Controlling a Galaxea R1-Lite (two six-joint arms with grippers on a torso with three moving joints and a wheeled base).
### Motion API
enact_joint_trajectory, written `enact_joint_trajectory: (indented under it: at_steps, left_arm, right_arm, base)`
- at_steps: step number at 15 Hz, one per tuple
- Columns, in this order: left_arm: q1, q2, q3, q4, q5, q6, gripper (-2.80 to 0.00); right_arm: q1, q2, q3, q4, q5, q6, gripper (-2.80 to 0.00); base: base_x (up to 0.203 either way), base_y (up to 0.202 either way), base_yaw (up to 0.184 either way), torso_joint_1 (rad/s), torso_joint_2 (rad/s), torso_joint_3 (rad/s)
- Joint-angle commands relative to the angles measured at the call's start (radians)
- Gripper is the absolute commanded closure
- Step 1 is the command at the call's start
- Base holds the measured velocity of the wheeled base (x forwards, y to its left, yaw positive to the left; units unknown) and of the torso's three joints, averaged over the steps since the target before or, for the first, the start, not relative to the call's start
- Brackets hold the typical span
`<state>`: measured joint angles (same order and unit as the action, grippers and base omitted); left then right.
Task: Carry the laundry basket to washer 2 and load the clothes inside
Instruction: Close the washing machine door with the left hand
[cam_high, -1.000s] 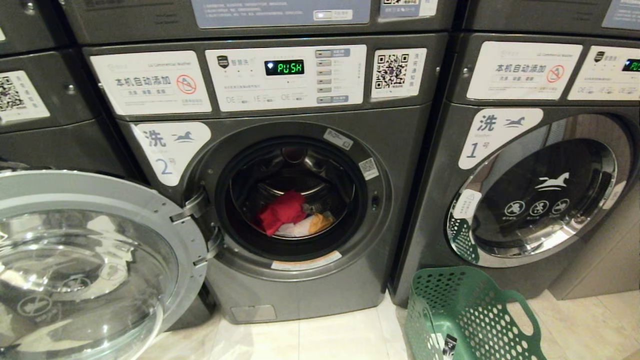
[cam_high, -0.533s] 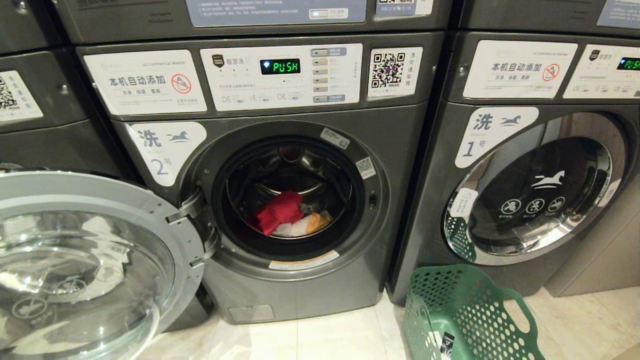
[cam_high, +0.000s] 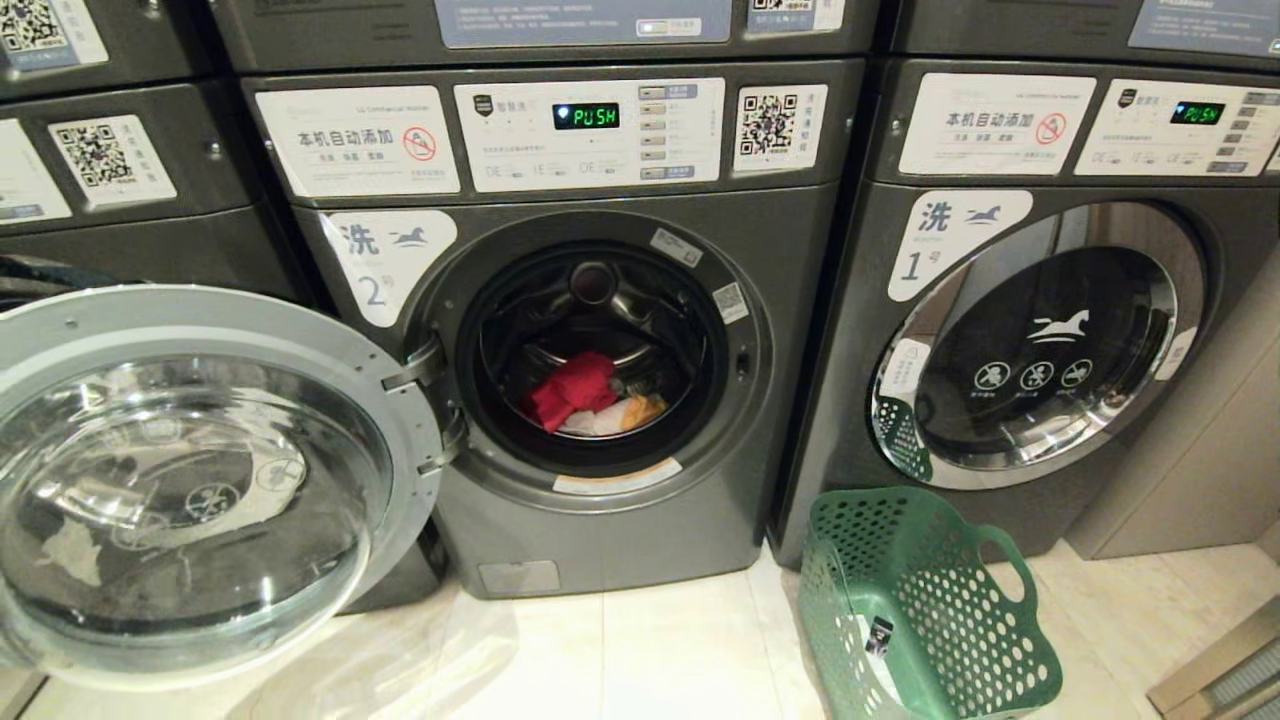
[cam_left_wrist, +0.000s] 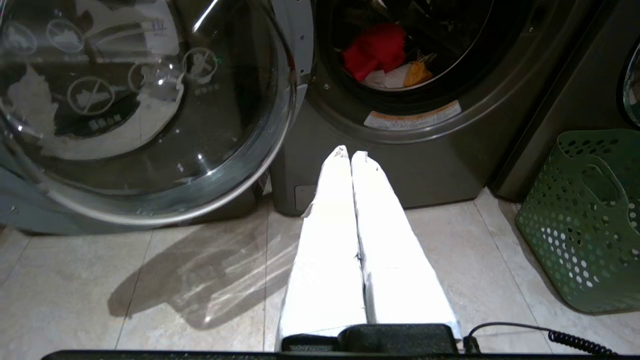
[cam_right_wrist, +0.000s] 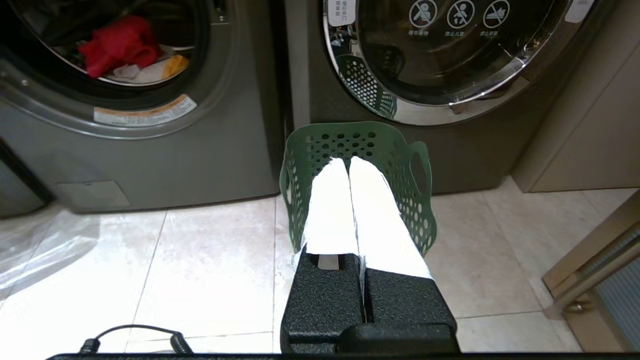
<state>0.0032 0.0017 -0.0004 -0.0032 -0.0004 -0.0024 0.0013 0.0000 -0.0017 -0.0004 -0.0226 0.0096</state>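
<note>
Washer 2 (cam_high: 560, 330) stands in front of me with its round glass door (cam_high: 200, 470) swung wide to the left, and the clothes (cam_high: 592, 395) lie low in the drum: a red piece on top, white and yellow-orange beside it. The laundry basket (cam_high: 925, 600) sits on the floor tiles (cam_high: 650, 660) to the right, just below washer 1 (cam_high: 1040, 340), and looks empty. My left gripper (cam_left_wrist: 350, 155) hangs low before washer 2 with its white fingers pressed together, holding nothing; my right gripper (cam_right_wrist: 348, 162) is likewise closed and empty, poised over the basket's near rim. I judge the basket light and fairly stiff now, best taken by an oval side handle (cam_high: 1005, 565); its perforated walls may flex. The garments are soft and limp and would bunch under a pinch. Against a second ago the whole scene sits smaller and higher, so my head has drawn back; the things themselves lie as they did.
</note>
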Motion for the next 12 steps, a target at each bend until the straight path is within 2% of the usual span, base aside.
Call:
enact_joint_trajectory:
  at_steps: [1,3,12]
  left_arm:
    - [0.000,0.000,0.000,0.000,0.000,-0.001,0.00]
    - [0.000,0.000,0.000,0.000,0.000,-0.001,0.00]
    - [0.000,0.000,0.000,0.000,0.000,0.001,0.00]
  right_arm:
    - [-0.001,0.002,0.000,-0.001,0.000,0.001,0.00]
    - [-0.001,0.002,0.000,-0.001,0.000,0.001,0.00]
    - [-0.001,0.002,0.002,-0.003,-0.002,0.015,0.00]
  base:
    - [-0.142,0.000,0.009,0.002,0.00,0.001]
    - [-0.141,0.000,0.000,0.003,0.00,0.002]
    - [0.000,0.000,0.000,0.000,0.00,0.000]
